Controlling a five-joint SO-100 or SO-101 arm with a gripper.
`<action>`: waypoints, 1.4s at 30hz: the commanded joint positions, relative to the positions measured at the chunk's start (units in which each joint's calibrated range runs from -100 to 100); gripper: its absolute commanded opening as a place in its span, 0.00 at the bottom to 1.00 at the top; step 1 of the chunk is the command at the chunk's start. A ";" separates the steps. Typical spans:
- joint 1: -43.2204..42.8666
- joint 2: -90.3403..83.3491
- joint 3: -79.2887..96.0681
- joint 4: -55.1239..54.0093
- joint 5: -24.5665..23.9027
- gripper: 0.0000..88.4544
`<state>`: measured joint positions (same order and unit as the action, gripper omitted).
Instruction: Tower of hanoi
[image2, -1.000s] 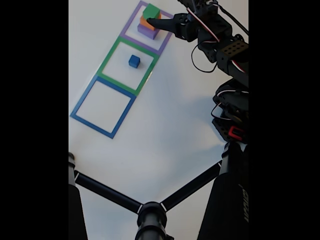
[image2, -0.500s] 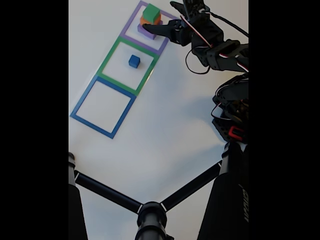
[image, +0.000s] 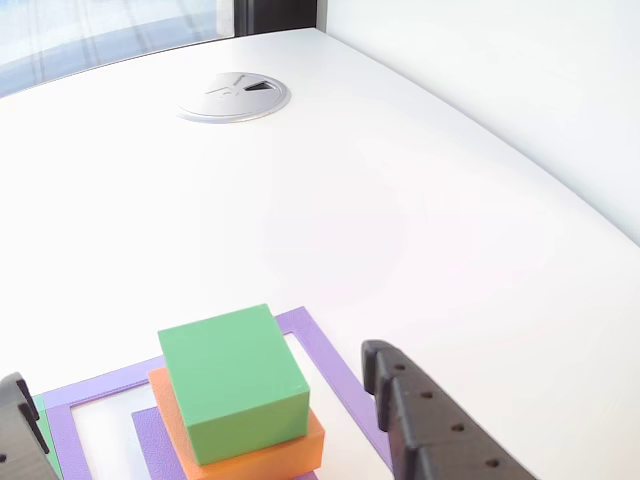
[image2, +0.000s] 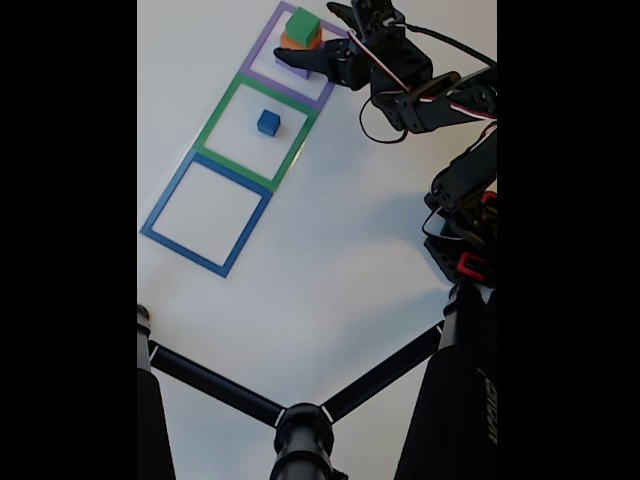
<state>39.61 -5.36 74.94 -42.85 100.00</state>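
- White table (image2: 330, 250) fills both views; the other view also shows a round grey cable grommet (image: 235, 97) set into it near the top left, with a bright window strip cut off by the top edge.
- Fixed view, left to right: blue square outline (image2: 206, 213), then green square outline (image2: 256, 130) with the blue cube (image2: 268, 122) inside it, standing alone.
- Purple square outline (image2: 300, 55) at the top holds the stack: green block (image2: 302, 24) on orange block (image2: 289, 41) on purple block (image2: 290, 66). Orange and purple are mostly hidden there by the green block and a dark finger.
- Other view: green block sits a bit skewed on the orange one; the purple block is only a sliver, cut off by the bottom edge.
- Gripper (image2: 313, 34): jaws spread wide, one finger (image: 440, 430) to the right of the stack, the other at the far left edge of the other view, mostly out of frame. Stack lies between them and nothing is gripped; contact with the lower blocks is hard to tell.
- Black tripod legs (image2: 300, 410) cross the bottom of the fixed view, out of focus.
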 joint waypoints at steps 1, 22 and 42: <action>-0.69 0.56 -2.49 -1.69 0.00 0.45; -3.08 7.82 -5.40 -4.60 0.00 0.44; -4.24 11.13 -7.22 -5.49 0.00 0.26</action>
<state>36.34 5.95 68.48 -46.96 99.64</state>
